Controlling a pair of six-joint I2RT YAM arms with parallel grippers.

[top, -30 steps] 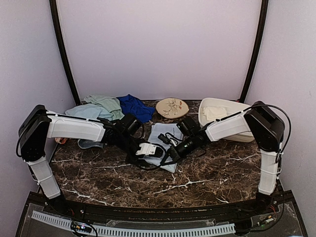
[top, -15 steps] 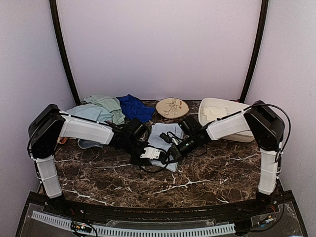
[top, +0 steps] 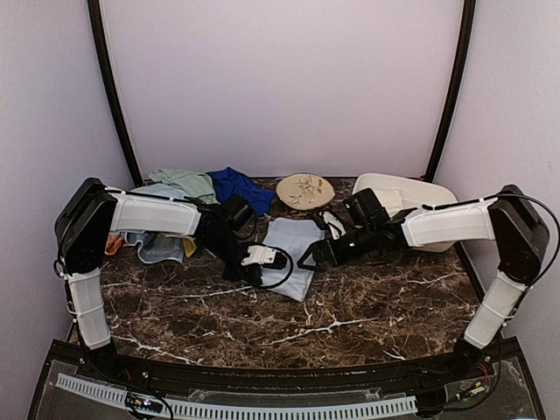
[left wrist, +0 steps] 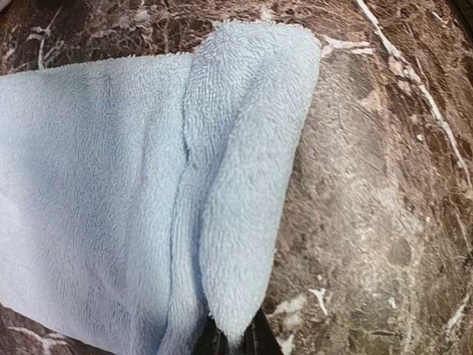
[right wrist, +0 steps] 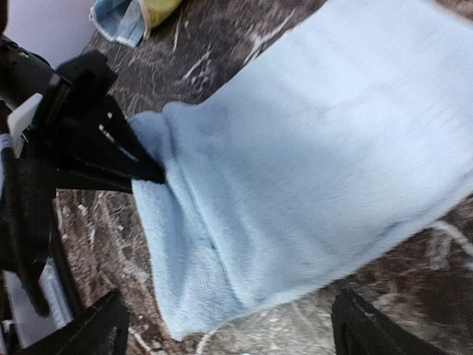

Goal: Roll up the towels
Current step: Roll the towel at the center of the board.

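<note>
A light blue towel [top: 296, 238] lies spread on the marble table [top: 262, 328], its near-left edge folded over into a thick lip [left wrist: 244, 185]. My left gripper [top: 269, 257] is shut on that folded edge, and its dark fingertips [left wrist: 235, 342] pinch the lip's corner. In the right wrist view the same towel [right wrist: 310, 170] has the left gripper [right wrist: 96, 140] clamped on its border. My right gripper [top: 311, 259] hovers just right of the towel, open [right wrist: 229, 333] with nothing between its fingers. More towels lie piled at the back left: pale green [top: 185, 183], royal blue [top: 238, 187], light blue [top: 153, 247].
A round beige patterned plate [top: 304, 190] sits at the back centre. A white plastic tub [top: 411, 194] stands at the back right behind the right arm. A bit of yellow cloth [right wrist: 151, 11] lies beside the pile. A black cable [top: 282, 278] loops under the left gripper.
My right gripper let go of the towel, opened and drew back to the right. My left gripper closed on the towel's folded edge.
</note>
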